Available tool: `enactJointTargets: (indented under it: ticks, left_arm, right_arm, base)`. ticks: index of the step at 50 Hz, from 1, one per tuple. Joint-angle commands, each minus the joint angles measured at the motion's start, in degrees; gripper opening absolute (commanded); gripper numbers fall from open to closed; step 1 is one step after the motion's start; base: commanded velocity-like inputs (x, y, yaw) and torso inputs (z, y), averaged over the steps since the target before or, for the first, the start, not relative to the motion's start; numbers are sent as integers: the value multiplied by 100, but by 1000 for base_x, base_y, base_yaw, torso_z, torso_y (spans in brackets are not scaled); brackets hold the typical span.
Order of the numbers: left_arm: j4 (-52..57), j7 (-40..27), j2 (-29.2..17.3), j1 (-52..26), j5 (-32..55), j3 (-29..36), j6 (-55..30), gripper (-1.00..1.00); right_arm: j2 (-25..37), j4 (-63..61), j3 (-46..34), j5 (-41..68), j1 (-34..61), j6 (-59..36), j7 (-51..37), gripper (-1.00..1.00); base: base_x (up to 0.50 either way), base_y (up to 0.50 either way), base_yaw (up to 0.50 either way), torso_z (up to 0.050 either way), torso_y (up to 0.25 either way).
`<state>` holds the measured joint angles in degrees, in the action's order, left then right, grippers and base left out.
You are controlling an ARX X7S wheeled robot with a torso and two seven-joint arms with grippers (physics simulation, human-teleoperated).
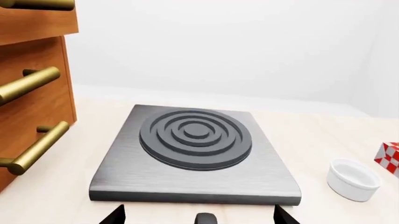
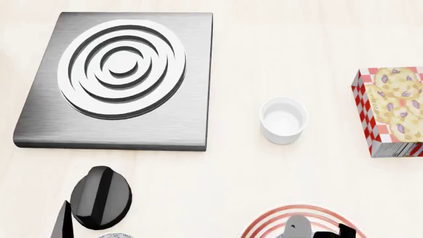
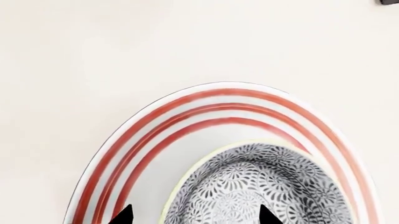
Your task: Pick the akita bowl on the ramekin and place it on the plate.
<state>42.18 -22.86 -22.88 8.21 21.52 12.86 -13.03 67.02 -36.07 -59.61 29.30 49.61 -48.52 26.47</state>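
Observation:
The akita bowl (image 3: 262,186), grey-black speckled, sits upright on the plate (image 3: 156,135), a white plate with red rings. My right gripper (image 3: 195,215) hangs open over the bowl. One fingertip (image 3: 123,215) is outside the bowl's rim and the other is over its inside. The ramekin (image 2: 283,120) stands empty in the middle of the counter, and it also shows as the white ramekin (image 1: 352,178) in the left wrist view. My left gripper (image 1: 198,215) is open with nothing in it, facing the cooktop. In the head view only the far rim of the plate (image 2: 264,220) shows.
A grey cooktop slab (image 2: 178,114) with raised rings lies at the back left. A red-checked cookie box (image 2: 390,111) stands at the right. Wooden drawers with brass handles (image 1: 31,79) flank the cooktop. A speckled sliver (image 2: 116,235) shows at the head view's bottom edge beside my left arm (image 2: 99,196).

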Motion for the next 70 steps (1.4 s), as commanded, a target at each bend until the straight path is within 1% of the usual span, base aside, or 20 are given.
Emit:
enactJointTargets:
  ticks: [1, 11, 22, 28, 29, 34, 39, 45, 52, 61, 65, 70]
  left_arm:
    - [0, -12, -23, -12, 33, 18, -20, 100]
    - [20, -32, -44, 6, 53, 23, -17, 100]
    - [24, -56, -57, 0, 60, 41, -22, 100]
    - [50, -73, -71, 3, 67, 48, -32, 100]
    - [51, -75, -72, 0, 68, 49, -32, 100]
    - [54, -87, -83, -8, 64, 54, -36, 100]
    - [32, -82, -92, -19, 64, 63, -26, 100]
    - [22, -85, -99, -32, 76, 63, -13, 100]
    - [-9, -82, -105, -51, 76, 86, -10, 100]
    - [-43, -68, -114, -62, 123, 88, 10, 100]
    - [-38, -70, -121, -60, 134, 97, 6, 100]
    - [-16, -83, -137, -54, 142, 100, -5, 100]
  right_arm:
    - [36, -139, 248, 422, -53, 81, -163, 100]
    - [140, -330, 611, 930, -127, 359, -450, 100]
    - [341, -484, 814, 1197, -275, 617, -773, 100]
    - [495, -515, 1008, 1378, -559, 1234, -1192, 100]
    - [511, -479, 1060, 1382, -643, 1449, -1320, 100]
    - [483, -343, 1197, 1412, -820, 1952, -1624, 100]
    - [363, -125, 1324, 1285, -1032, 2517, -2025, 100]
    - [172, 155, 1483, 1251, -1197, 2956, -2467, 100]
    - [-17, 324, 1511, 1112, -1364, 3223, -2766, 100]
    - [-331, 666, 1813, 1136, -1513, 3541, -3607, 100]
    - [-461, 830, 1991, 1172, -1696, 3867, -4011, 100]
    - [-561, 960, 2172, 1223, -1813, 4055, -4423, 100]
  base:
    - [0, 0, 0, 0, 0]
    - [0, 0, 0, 0, 0]
    - [0, 0, 0, 0, 0]
    - [0, 0, 0, 0, 0]
    - [0, 0, 0, 0, 0]
    - [0, 0, 0, 0, 0]
    - [0, 0, 0, 0, 0]
    - [0, 0, 0, 0, 0]
    - [0, 0, 0, 0, 0]
    - [0, 0, 0, 0, 0]
    - [0, 0, 0, 0, 218]
    - [0, 0, 0, 0, 250]
